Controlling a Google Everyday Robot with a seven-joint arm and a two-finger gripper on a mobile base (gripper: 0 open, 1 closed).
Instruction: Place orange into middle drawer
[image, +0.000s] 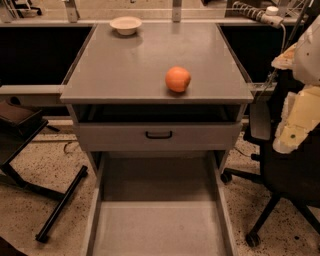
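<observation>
The orange (178, 79) sits on the gray cabinet top (125, 65), near its front edge and right of centre. The middle drawer (160, 225) is pulled far out below it, showing a plain flat floor and low side walls with nothing in it. My gripper (294, 131), a cream-coloured part on the arm, is at the right edge of the view. It is beside the cabinet's right side, apart from the orange and higher than the cabinet top.
A shallow white bowl (125, 24) stands at the back left of the cabinet top. A gray drawer front with a black handle (159, 134) sits above the open drawer. A black office chair (280, 170) is at the right and a black stand (35, 175) at the left.
</observation>
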